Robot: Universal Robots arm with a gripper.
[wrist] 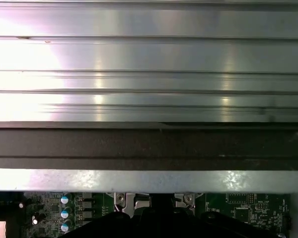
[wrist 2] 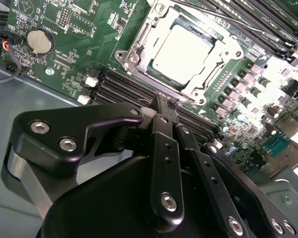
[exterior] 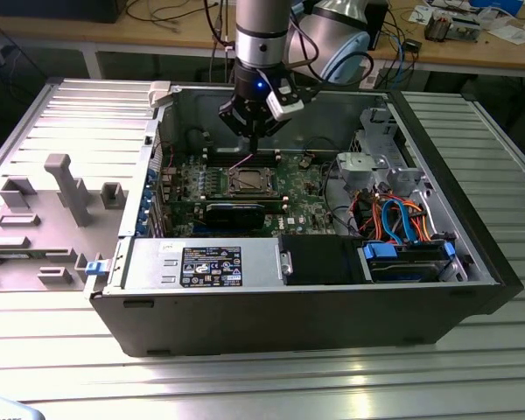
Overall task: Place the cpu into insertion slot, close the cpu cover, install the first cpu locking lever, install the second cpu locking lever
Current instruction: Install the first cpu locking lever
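In the second wrist view the cpu (wrist 2: 181,53), a square chip with a silvery top, lies flat in the insertion slot (wrist 2: 131,58). The cpu cover (wrist 2: 209,85), a thin metal frame, lies down around it. My gripper (wrist 2: 165,103) is shut with nothing between its fingers, its tips just short of the socket's near edge and above the memory slots. In the exterior view the gripper (exterior: 254,138) hangs straight down inside the open computer case, a little above the socket (exterior: 248,182). I cannot make out how the locking levers stand.
The motherboard lies in an open case (exterior: 472,254) on a ribbed metal table. A power supply box (exterior: 201,262) and a drive bay with orange and blue cables (exterior: 402,227) line the near side. Memory slots (wrist 2: 114,89) and a coin battery (wrist 2: 39,42) flank the socket. A grey fixture plate (exterior: 44,219) lies at the exterior view's left.
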